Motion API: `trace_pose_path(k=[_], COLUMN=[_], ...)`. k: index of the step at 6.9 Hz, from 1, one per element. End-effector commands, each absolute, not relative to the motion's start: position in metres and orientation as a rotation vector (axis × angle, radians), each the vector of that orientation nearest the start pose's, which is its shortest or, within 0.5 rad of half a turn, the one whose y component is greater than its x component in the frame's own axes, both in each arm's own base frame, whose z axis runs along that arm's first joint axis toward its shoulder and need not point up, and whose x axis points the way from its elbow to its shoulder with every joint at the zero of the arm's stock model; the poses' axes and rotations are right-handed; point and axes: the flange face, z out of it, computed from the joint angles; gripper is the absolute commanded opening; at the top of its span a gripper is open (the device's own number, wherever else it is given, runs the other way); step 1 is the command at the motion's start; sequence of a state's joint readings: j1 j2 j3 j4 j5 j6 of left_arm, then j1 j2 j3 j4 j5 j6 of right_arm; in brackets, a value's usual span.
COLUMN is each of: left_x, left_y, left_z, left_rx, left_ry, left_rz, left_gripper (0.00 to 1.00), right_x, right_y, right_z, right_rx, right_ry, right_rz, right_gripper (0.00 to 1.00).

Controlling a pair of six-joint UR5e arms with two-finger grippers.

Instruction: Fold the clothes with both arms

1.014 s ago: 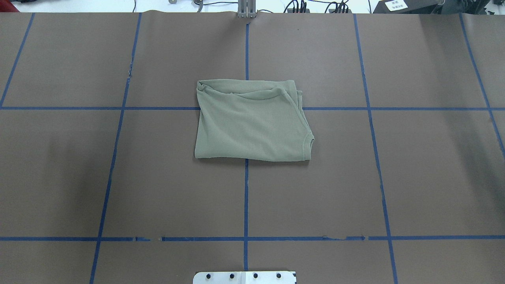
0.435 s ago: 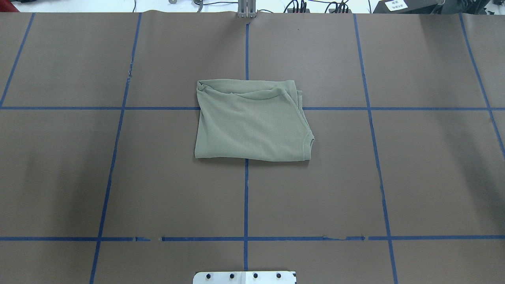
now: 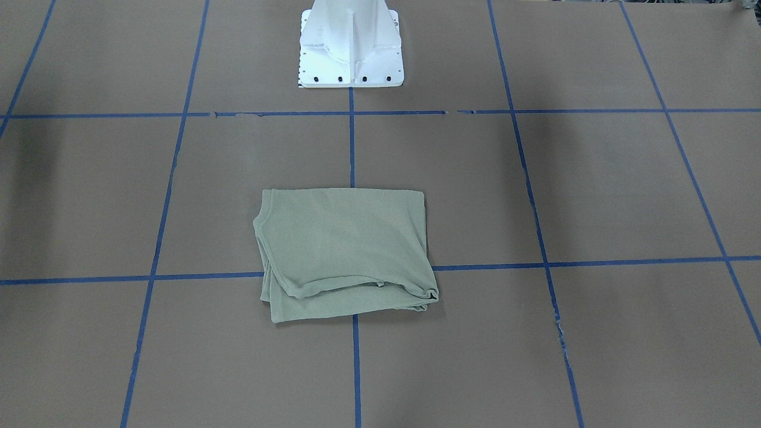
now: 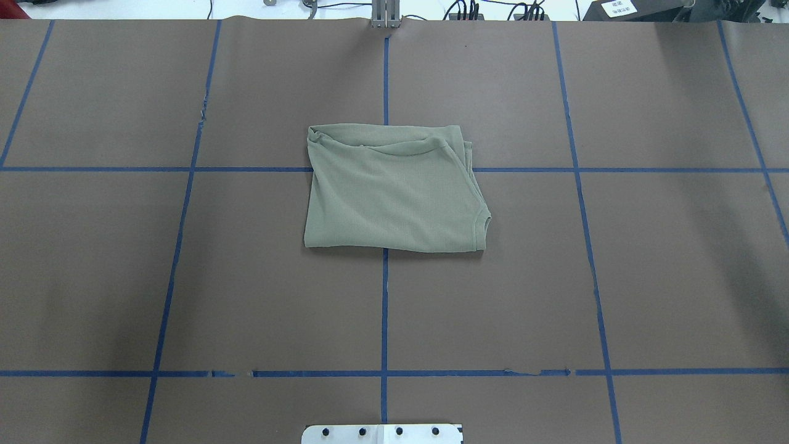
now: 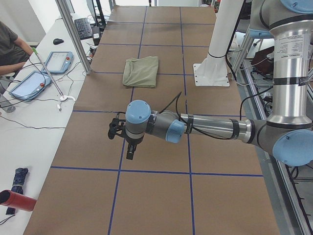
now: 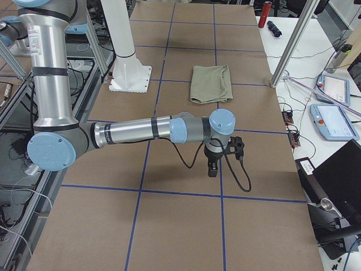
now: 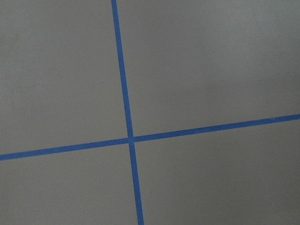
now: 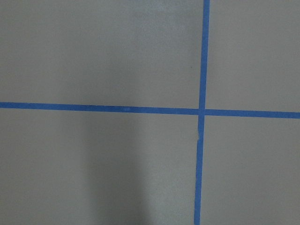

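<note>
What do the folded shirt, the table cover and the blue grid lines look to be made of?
Folded shirt: soft matte sage-green knit, fibre unclear; fine ribbed texture and a stitched hem show. Table cover: matte brown paper, probably kraft sheet; its far edge ripples slightly. Blue grid lines: thin adhesive tape, seemingly; torn gaps show in places.

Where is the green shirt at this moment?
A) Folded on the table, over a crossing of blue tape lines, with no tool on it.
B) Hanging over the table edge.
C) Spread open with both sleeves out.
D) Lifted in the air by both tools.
A: the shirt lies folded on the table where two blue tape lines cross, while the left tool and the right tool hang over bare table, apart from it.
</note>
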State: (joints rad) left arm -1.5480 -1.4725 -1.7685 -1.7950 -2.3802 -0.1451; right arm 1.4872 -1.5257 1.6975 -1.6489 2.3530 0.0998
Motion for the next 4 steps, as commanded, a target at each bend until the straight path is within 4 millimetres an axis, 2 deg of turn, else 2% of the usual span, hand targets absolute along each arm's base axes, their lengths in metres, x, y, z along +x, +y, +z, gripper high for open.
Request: trace_pose_path(k=[1, 2, 3, 4], left_x=[-0.056, -0.057, -0.059, -0.061], left_y=[-0.438, -0.42, -0.404, -0.393], left_z=[0.592, 0.601, 0.609, 0.601], left_rx=[0.197, 0.209, 0.17, 0.181], left_ry=[0.755, 0.744, 0.741, 0.737], left_rz=[-0.004, 0.092, 0.108, 0.112], left_gripper=[1.0, 1.0, 1.0, 1.0], right_x=[0.02, 0.019, 0.019, 0.019], right_y=[-0.514, -0.514, -0.513, -0.512], right_z=[0.584, 0.586, 0.588, 0.587], right_rx=[0.015, 0.01, 0.007, 0.009], right_ry=[-0.768, -0.768, -0.767, -0.768], right_rz=[-0.024, -0.024, -0.023, -0.023], right_gripper=[1.0, 1.0, 1.0, 1.0])
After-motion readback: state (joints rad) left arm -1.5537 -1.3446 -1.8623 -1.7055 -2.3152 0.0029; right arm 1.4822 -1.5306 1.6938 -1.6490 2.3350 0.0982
